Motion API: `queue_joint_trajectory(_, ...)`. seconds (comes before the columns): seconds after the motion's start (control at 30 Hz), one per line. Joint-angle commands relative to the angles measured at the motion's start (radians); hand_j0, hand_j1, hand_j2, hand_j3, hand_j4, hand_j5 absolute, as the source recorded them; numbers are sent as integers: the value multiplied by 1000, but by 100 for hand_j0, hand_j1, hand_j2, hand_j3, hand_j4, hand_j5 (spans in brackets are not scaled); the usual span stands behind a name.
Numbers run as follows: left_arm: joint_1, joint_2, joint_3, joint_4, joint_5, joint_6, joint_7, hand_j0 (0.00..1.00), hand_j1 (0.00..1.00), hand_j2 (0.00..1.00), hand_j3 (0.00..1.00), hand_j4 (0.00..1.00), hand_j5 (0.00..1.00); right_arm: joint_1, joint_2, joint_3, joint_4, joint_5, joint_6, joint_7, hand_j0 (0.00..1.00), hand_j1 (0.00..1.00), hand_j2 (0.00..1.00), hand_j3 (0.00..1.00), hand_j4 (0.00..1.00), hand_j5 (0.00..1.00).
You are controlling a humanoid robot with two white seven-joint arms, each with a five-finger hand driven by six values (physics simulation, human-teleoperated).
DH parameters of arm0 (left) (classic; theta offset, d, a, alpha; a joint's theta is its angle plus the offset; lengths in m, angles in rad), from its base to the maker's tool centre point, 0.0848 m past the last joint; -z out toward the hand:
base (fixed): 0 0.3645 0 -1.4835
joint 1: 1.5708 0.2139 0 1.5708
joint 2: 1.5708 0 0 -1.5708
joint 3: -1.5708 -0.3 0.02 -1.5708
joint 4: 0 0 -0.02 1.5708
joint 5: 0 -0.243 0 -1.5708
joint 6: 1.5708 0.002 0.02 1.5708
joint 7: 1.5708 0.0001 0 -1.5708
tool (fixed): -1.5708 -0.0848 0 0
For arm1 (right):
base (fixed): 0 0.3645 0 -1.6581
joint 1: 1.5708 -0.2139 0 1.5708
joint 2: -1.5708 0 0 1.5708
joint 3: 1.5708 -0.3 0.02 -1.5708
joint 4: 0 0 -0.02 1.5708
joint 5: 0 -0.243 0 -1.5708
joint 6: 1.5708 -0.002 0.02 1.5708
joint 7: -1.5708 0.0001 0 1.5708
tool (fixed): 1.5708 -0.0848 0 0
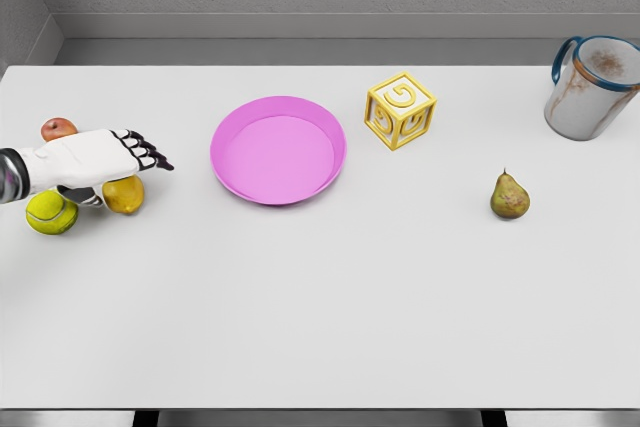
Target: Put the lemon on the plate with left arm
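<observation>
Head view: lemon (124, 194) yellow, ovoid, under left hand (100, 159).

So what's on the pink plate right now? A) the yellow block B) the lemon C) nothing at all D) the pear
C: the pink plate shows only its bare inside; the lemon lies on the table under the left hand, while the pear and the yellow block sit on the table to the plate's right.
</observation>
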Motion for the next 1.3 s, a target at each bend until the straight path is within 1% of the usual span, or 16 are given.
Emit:
queue_joint_trajectory(0.0, 0, -1, 0, 0, 1, 2, 0, 95, 95, 95, 95, 95, 95, 0, 0, 0, -1, 0, 0, 0, 100, 100, 100, 100, 100, 100)
queue_joint_trajectory(0.3, 3, -3, -1, 0, 0, 2, 0, 95, 95, 95, 95, 95, 95, 0, 0, 0, 1, 0, 0, 0, 100, 100, 100, 100, 100, 100)
queue_joint_trajectory(0.37, 3, -6, 0, 16, -10, 2, 0, 95, 95, 95, 95, 95, 95, 0, 0, 0, -1, 0, 0, 0, 100, 100, 100, 100, 100, 100)
queue_joint_trajectory(0.67, 3, -7, 0, 23, -13, 2, 0, 94, 94, 94, 94, 94, 94, 0, 0, 0, -1, 0, 0, 0, 100, 100, 100, 100, 100, 100)
queue_joint_trajectory(0.7, 3, -7, -1, 23, -13, 2, 0, 92, 92, 92, 92, 92, 92, -2, 0, 1, -1, 0, 0, 0, 100, 100, 100, 100, 100, 100)
queue_joint_trajectory(0.77, 3, -9, 0, 25, -11, 2, 0, 81, 81, 81, 81, 81, 81, 0, 0, 0, -1, 0, 0, 0, 100, 100, 100, 100, 100, 100)
queue_joint_trajectory(0.87, 5, -7, 0, 23, -10, 2, 0, 74, 74, 74, 74, 74, 74, -2, 0, 1, -1, 0, 0, 0, 100, 100, 100, 100, 100, 100)
queue_joint_trajectory(0.9, 5, -6, 0, 22, -8, 2, 0, 70, 70, 70, 70, 70, 70, -2, 0, 0, -1, 0, 0, 0, 100, 100, 100, 100, 100, 100)
queue_joint_trajectory(0.93, 5, -6, 0, 23, -8, 2, 0, 70, 70, 70, 70, 70, 70, 0, 0, 0, 1, 0, 0, 0, 100, 100, 100, 100, 100, 100)
queue_joint_trajectory(0.97, 5, -6, 2, 23, -10, 2, 0, 67, 67, 67, 67, 67, 67, 0, 0, 1, 1, 0, 0, 0, 100, 100, 100, 100, 100, 100)
queue_joint_trajectory(1.27, 5, -6, 0, 25, -8, 2, 0, 62, 62, 62, 62, 62, 62, 0, 0, 0, 1, 0, 0, 0, 100, 100, 100, 100, 100, 100)
